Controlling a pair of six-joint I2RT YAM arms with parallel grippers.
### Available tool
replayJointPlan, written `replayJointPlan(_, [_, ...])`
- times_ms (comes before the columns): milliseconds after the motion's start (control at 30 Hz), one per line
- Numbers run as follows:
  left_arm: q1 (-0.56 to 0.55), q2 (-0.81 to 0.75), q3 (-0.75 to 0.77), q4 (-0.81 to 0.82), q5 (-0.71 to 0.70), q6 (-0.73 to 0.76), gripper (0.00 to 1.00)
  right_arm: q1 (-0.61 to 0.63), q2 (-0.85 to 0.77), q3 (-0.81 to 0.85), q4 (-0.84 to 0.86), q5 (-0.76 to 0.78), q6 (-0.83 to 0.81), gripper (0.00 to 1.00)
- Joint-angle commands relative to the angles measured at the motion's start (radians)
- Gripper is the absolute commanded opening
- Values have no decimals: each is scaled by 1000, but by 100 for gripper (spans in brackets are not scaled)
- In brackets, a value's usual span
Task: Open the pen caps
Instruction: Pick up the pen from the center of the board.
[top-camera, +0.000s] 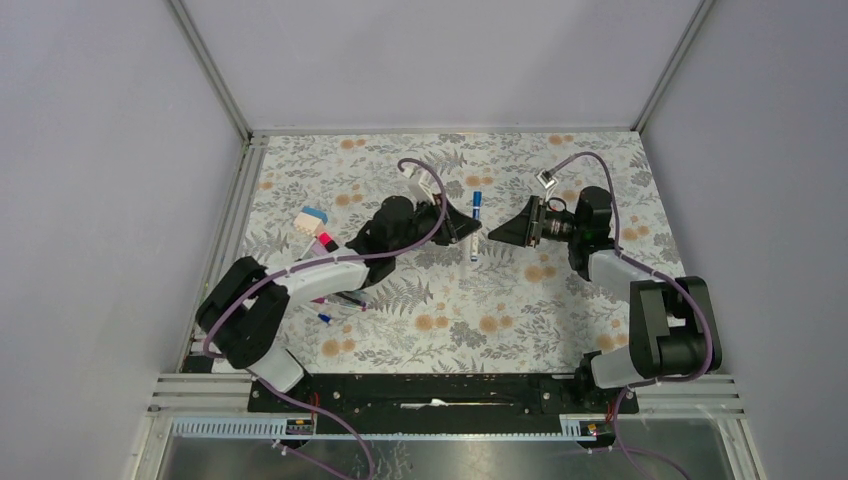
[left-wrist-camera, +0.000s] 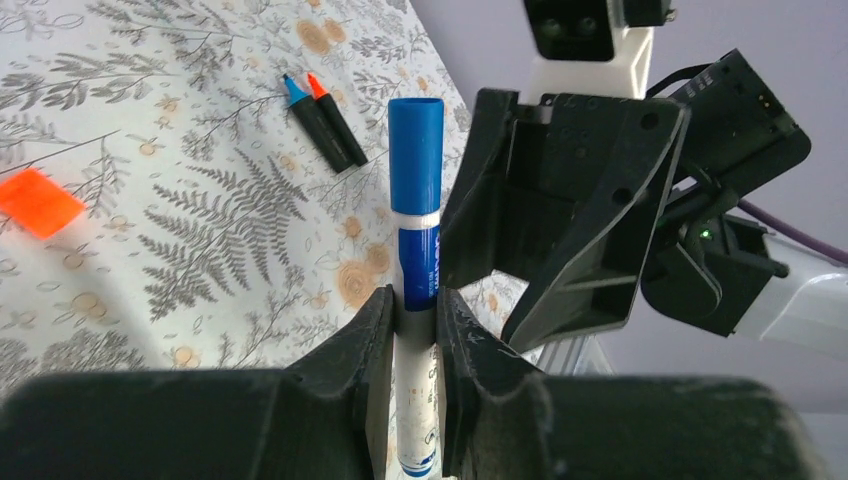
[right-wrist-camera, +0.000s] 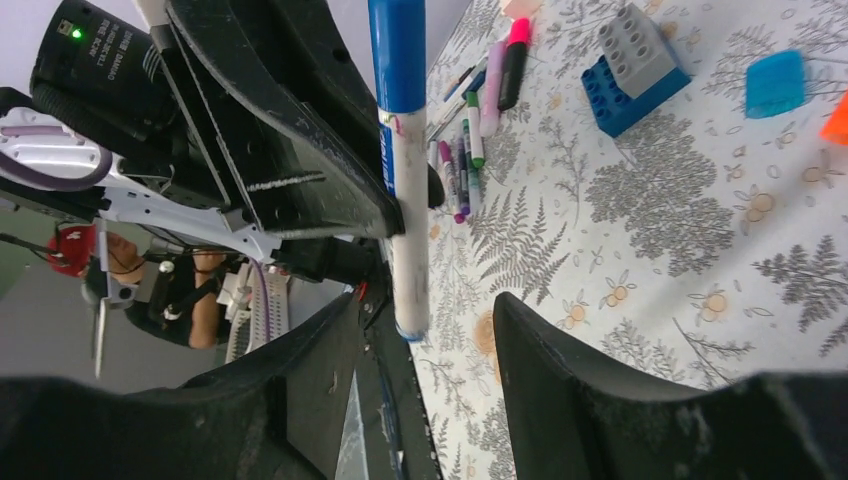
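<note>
My left gripper (left-wrist-camera: 412, 310) is shut on a white pen barrel (left-wrist-camera: 416, 400) and holds it above the table. The pen's blue cap (left-wrist-camera: 415, 150) is on the barrel and sticks out beyond the fingers. From above, the pen (top-camera: 475, 228) with its blue cap (top-camera: 477, 199) hangs between the two grippers. My right gripper (right-wrist-camera: 425, 330) faces the pen with its jaws open. The barrel's uncapped end (right-wrist-camera: 410, 300) shows in the gap by the fingertips, touching neither finger. In the top view the right gripper (top-camera: 497, 233) is just right of the left gripper (top-camera: 462, 228).
Two dark pens (left-wrist-camera: 322, 122) with blue and orange tips lie on the floral cloth. A cluster of coloured pens (right-wrist-camera: 470, 140) and a blue-and-grey block (right-wrist-camera: 637, 65) lie at the left of the table (top-camera: 560, 300). Small blue (right-wrist-camera: 773, 83) and orange (left-wrist-camera: 38, 200) pieces lie loose.
</note>
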Motion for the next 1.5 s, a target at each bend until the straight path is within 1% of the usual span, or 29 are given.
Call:
replayJointPlan(0, [-37,48,90,98,-72,-19,0,43,32,7,104,21,106,58])
replayJointPlan(167, [-62,76,123,95,-92,-22,0,77,54,16,104,14,117,56])
replayJointPlan(233, [-68,85,131,92,-91,-26,0,90,55,17,102,20,120,52])
replayJointPlan(400, [-79,92,133,96,-104,-31,0,112,59,19,104,28,123,31])
replayJointPlan(467, [-81,91,133,96,-107,-31,0,116,59,21,113,27,129,18])
replayJointPlan(533, [-82,85,131,94,-111,-30,0,116,59,28,124,13,129,1])
replayJointPlan(567, [-82,82,129,92,-111,-28,1,116,60,32,124,9,126,0])
replayJointPlan(600, [-82,76,127,90,-113,-24,5,116,58,35,123,4,123,0])
replayJointPlan(667, [-82,54,116,80,-123,-11,16,117,55,41,113,-13,96,0])
replayJointPlan(800, [-61,-14,115,-5,-159,49,47,116,62,81,-2,-84,-46,0])
replayJointPlan(900, [-3,-62,113,-59,-116,96,67,117,82,121,-131,-154,-160,0])
replayJointPlan(933, [18,-79,105,-64,-96,101,75,116,87,129,-157,-167,-186,0])
replayJointPlan(967, [37,-98,96,-61,-67,105,90,116,88,132,-166,-176,-206,0])
replayJointPlan(1000, [56,-107,83,-54,-46,107,98,116,86,131,-166,-184,-213,0])
replayJointPlan(1100, [103,-126,63,-61,-4,107,99,116,80,124,-166,-196,-240,0])
replayJointPlan(1233, [169,-104,69,-48,169,64,99,116,88,125,-179,-213,-260,0])
replayJointPlan(1333, [176,-67,105,-64,245,51,99,117,98,127,-187,-221,-268,0])
replayJointPlan(1467, [152,-5,168,-113,271,38,99,124,109,130,-199,-225,-276,0])
